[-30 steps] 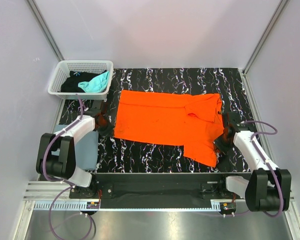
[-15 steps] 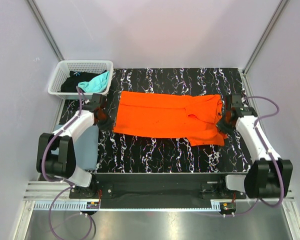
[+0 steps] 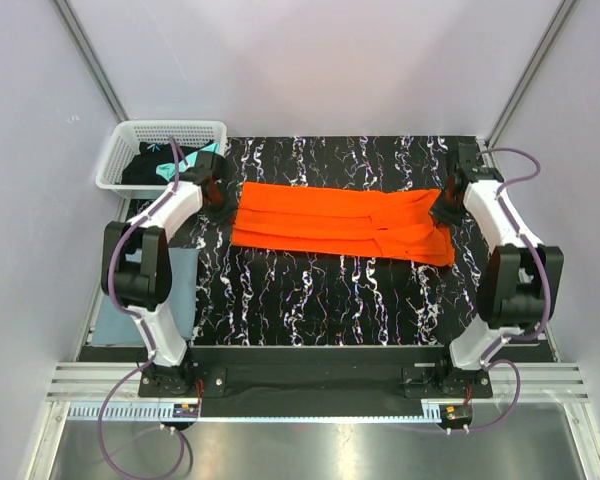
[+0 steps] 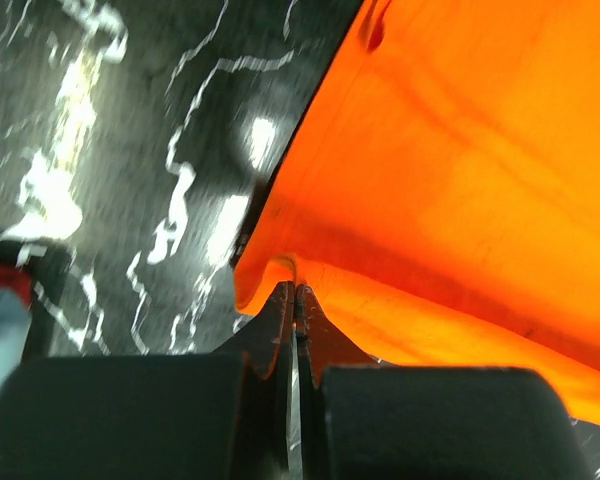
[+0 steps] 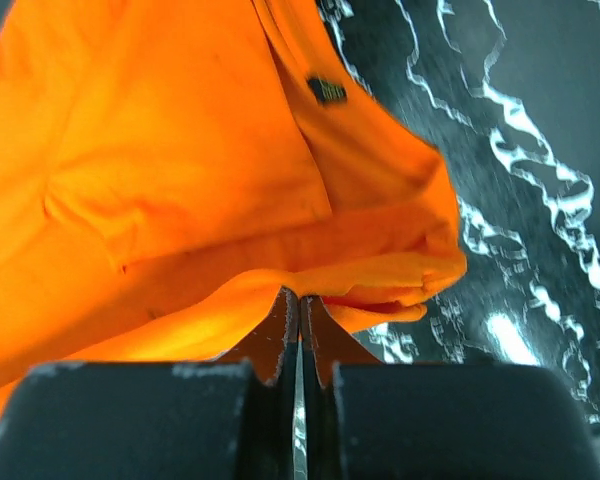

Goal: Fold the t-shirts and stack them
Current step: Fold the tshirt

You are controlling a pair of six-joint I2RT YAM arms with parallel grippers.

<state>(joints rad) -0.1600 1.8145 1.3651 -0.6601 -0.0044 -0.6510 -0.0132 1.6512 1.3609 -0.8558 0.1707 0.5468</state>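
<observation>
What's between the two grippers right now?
The orange t-shirt, folded into a long band, fills the whole stretch; the left gripper and right gripper each pinch one end. The top view shows it.

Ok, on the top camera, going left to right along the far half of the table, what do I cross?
white basket → left gripper, shut on the shirt's left edge → orange t-shirt → right gripper, shut on its right edge.

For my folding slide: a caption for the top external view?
Folded orange t-shirt, pinched at opposite ends by the left pincer and right pincer, on the marbled table.
</observation>
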